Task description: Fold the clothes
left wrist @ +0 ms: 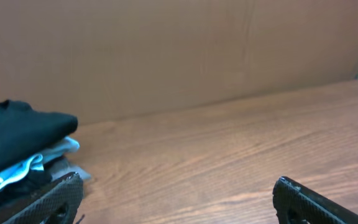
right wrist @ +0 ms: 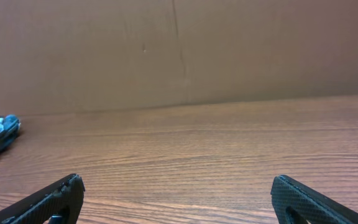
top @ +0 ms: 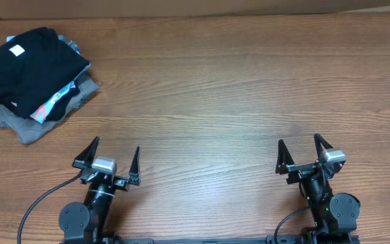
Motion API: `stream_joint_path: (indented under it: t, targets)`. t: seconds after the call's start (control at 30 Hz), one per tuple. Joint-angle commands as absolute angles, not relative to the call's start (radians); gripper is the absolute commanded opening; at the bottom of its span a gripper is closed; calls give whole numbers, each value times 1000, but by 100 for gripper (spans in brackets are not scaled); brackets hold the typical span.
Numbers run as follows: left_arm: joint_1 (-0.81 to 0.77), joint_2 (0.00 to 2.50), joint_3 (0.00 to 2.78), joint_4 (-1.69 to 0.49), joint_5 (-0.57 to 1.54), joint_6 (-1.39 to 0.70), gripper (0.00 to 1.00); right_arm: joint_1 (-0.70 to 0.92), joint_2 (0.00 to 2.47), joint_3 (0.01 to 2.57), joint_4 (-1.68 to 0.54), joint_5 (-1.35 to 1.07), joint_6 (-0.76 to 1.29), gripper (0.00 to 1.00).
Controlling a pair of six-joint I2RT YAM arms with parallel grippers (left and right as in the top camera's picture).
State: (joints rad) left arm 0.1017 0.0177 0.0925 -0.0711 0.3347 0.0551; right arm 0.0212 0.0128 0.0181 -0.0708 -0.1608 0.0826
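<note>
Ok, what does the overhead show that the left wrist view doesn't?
Overhead only: the right end effector, open and empty, and the small white neck tag. Left wrist only: the pile's side profile against the plain brown back wall. Both: the soft black short-sleeved T-shirt atop the light blue T-shirt, the brown wooden table, the open left end effector.

One table (top: 235, 88) carries everything. At its far left corner is one pile of three garments: one black T-shirt (top: 29, 64) on top, one light blue shirt (top: 58, 98) under it, and one grey garment (top: 26, 125) at the bottom. The black T-shirt shows one small white tag (top: 17, 49). Along the near edge are two grippers, one left gripper (top: 116, 144) and one right gripper (top: 298, 139), each with two fingers, four in all. Two cables trail there: one black cable (top: 38, 205) at the left, a second cable (top: 286, 224) at the right.
</note>
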Motion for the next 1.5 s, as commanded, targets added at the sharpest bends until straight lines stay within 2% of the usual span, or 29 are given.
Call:
stream_joint_path:
  t: [0.0,1.47]
  targets:
    - [90,3,20,-3,330,52,100,17,3,8,-64,-165,90,100]
    - [89,4,5,-44,340,52,100,17,3,8,-64,-165,90,100]
